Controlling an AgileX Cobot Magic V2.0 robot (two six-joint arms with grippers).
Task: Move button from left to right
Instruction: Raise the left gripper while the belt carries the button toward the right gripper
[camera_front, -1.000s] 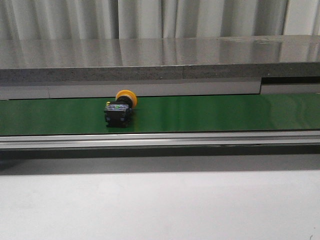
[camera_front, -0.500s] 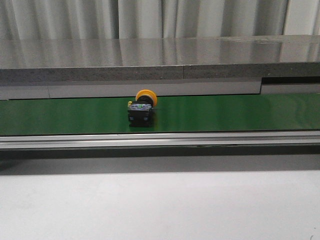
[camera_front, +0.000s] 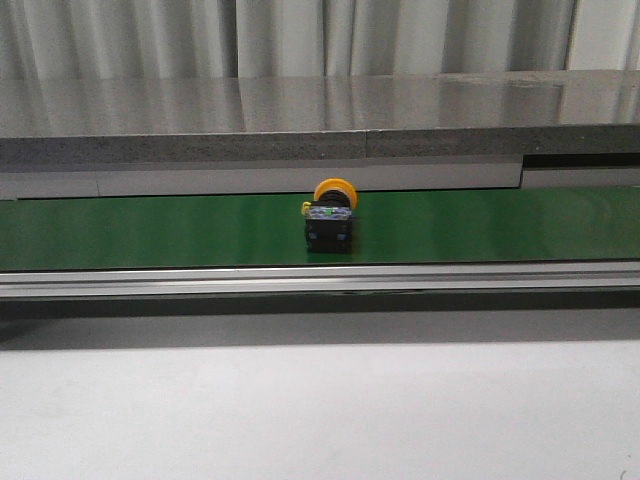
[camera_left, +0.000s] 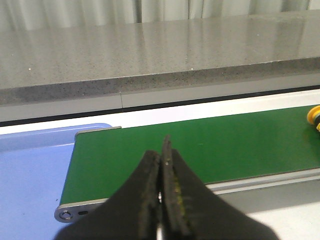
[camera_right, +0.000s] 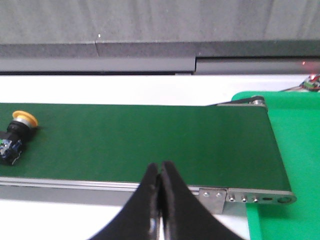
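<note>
From the front, the button (camera_front: 329, 217) lies on its side on the green conveyor belt (camera_front: 150, 232), about at the middle of the belt's visible length, its yellow-orange cap pointing toward twelve o'clock and its black body toward six; neither arm shows in this view. Behind the belt, at twelve o'clock, runs a long grey stone-like ledge (camera_front: 300, 115), and a pale metal rail (camera_front: 320, 277) edges the belt at six o'clock. In the left wrist view the left gripper (camera_left: 161, 165) has its dark fingers pressed together with nothing between them, hovering over the belt's end beside a blue surface (camera_left: 30, 170); only the button's yellow cap peeks in at the frame's edge. In the right wrist view the right gripper (camera_right: 159, 177) is likewise closed and empty, above the belt's near rail, well apart from the button, with a bright green surface (camera_right: 295, 150) past the belt's end roller.
</note>
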